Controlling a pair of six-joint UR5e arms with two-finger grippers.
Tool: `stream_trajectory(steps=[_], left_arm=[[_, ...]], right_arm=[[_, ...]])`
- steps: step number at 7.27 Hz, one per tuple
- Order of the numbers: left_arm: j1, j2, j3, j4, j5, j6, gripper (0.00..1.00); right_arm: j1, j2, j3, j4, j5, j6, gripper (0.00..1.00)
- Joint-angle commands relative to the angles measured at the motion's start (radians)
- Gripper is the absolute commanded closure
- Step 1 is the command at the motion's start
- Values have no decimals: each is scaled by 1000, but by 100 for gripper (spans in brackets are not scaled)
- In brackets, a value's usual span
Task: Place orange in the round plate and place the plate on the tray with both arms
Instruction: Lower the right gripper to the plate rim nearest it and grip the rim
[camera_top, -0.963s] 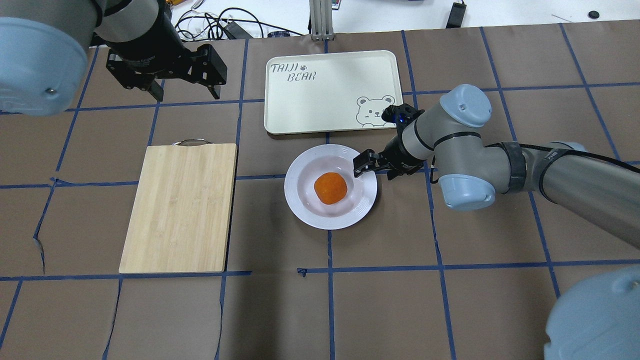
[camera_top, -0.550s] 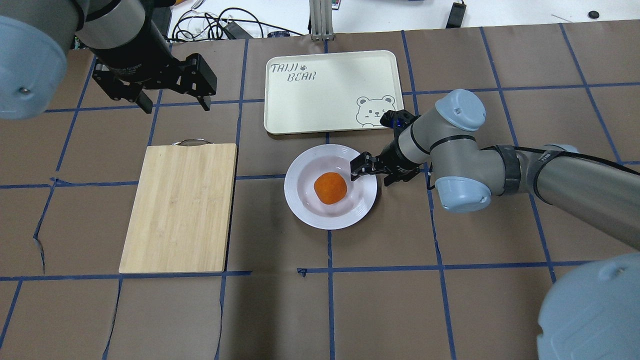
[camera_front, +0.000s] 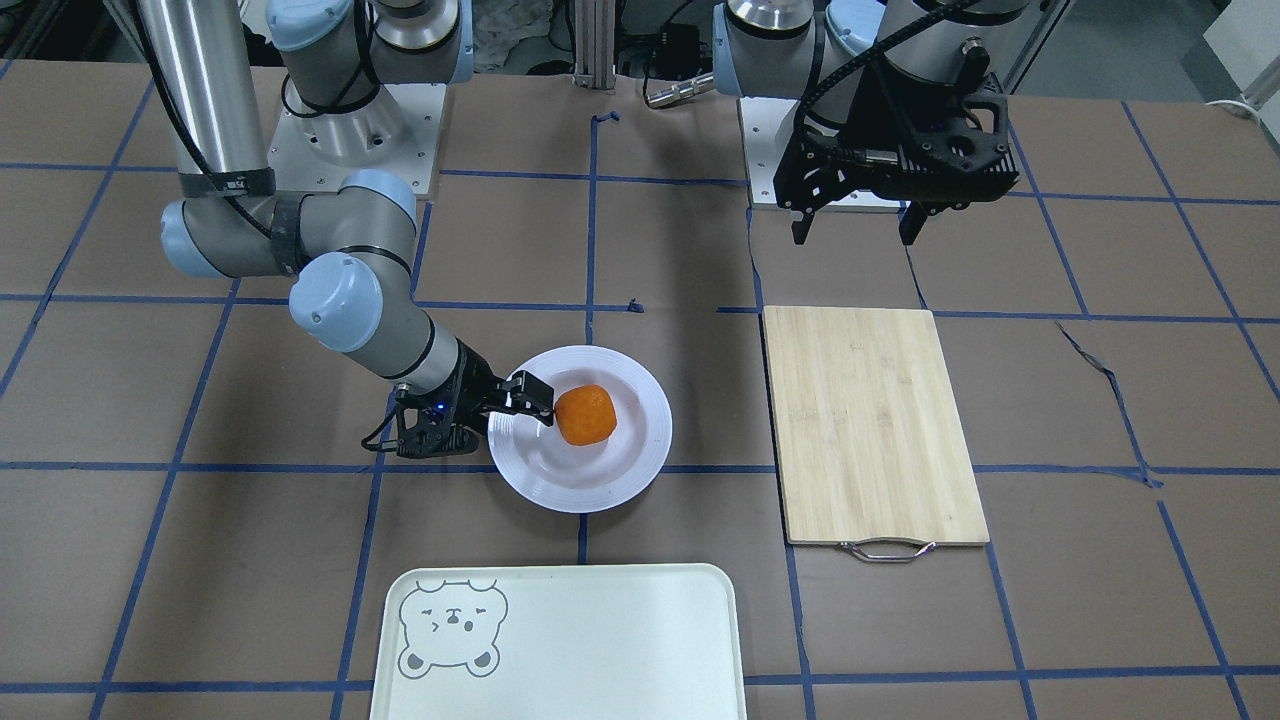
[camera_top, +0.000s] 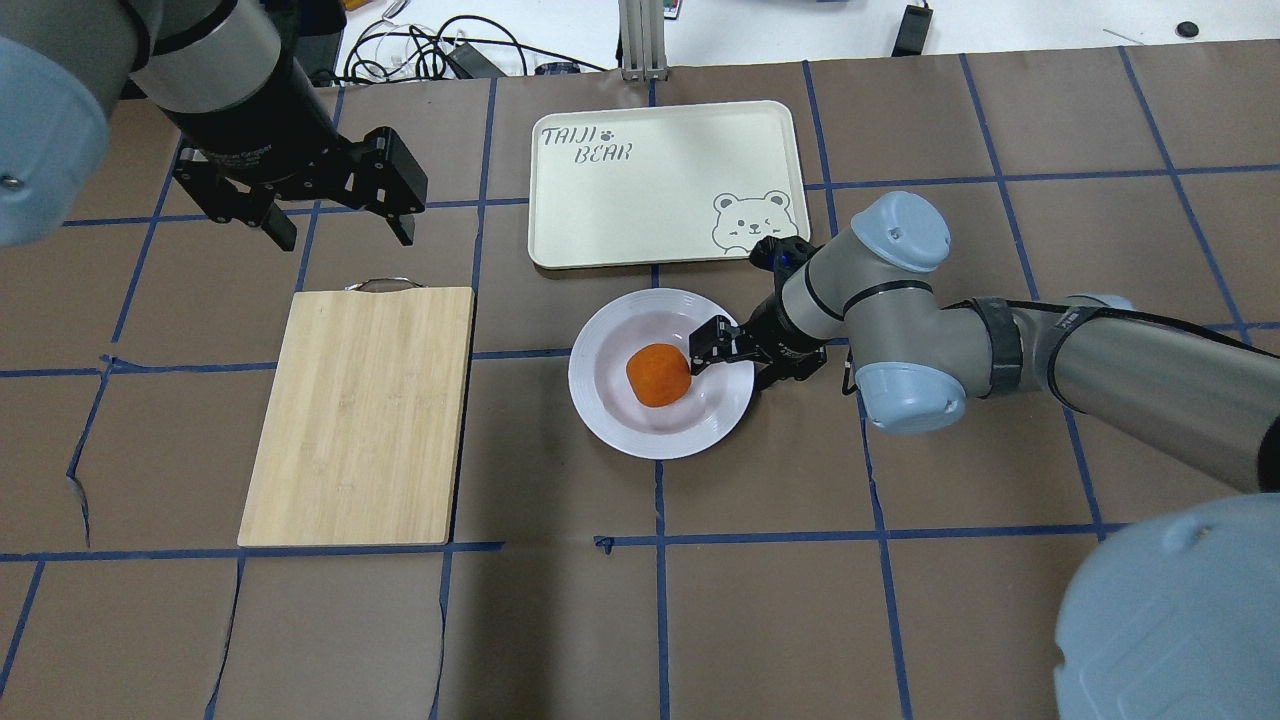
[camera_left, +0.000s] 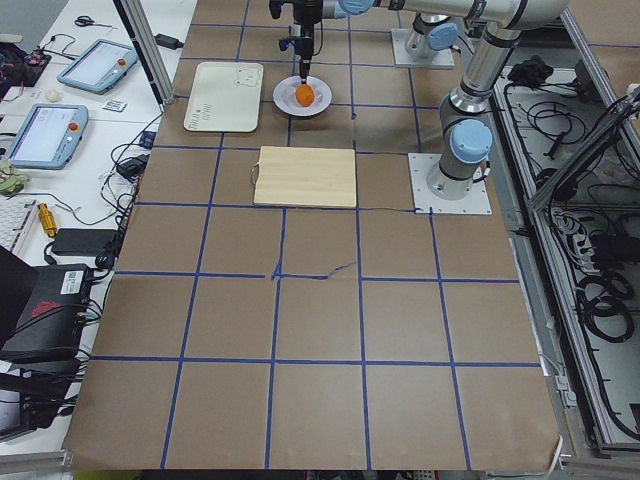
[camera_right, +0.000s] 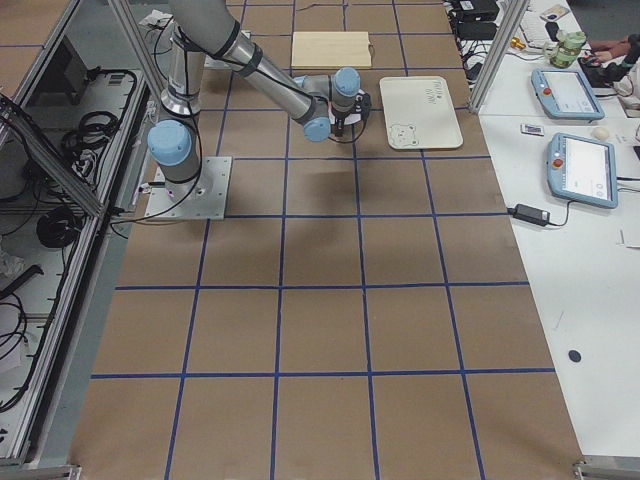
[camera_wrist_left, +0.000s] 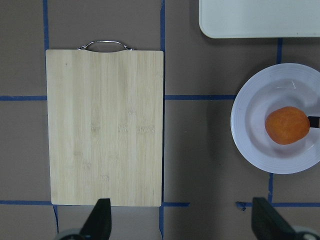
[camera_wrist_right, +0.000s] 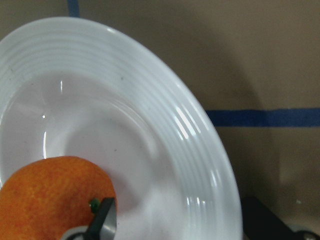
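While the orange (camera_top: 659, 375) sits in the sunken centre of the round plate (camera_top: 622, 424), the plate itself rests on the table, just off the long edge of the tray (camera_top: 660, 185) nearest the robot, by its bear corner. The right gripper (camera_top: 727, 363) is spread astride the plate's rim, one finger over the well and touching the orange. The left gripper (camera_top: 345, 238) hangs spread above the table, over the plate-side edge of the bamboo cutting board (camera_top: 360, 410).
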Motion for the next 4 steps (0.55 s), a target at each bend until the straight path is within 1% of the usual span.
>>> stream_trajectory(steps=[1, 2, 3, 4], left_arm=[[5, 0, 0, 2, 2, 19, 0], [5, 0, 1, 2, 2, 19, 0], [5, 0, 0, 2, 1, 19, 0], [5, 0, 0, 2, 1, 19, 0]], right_arm=[[6, 3, 0, 1, -4, 8, 30], [6, 3, 0, 1, -6, 5, 41], [6, 3, 0, 2, -7, 3, 50], [6, 3, 0, 2, -10, 3, 62]])
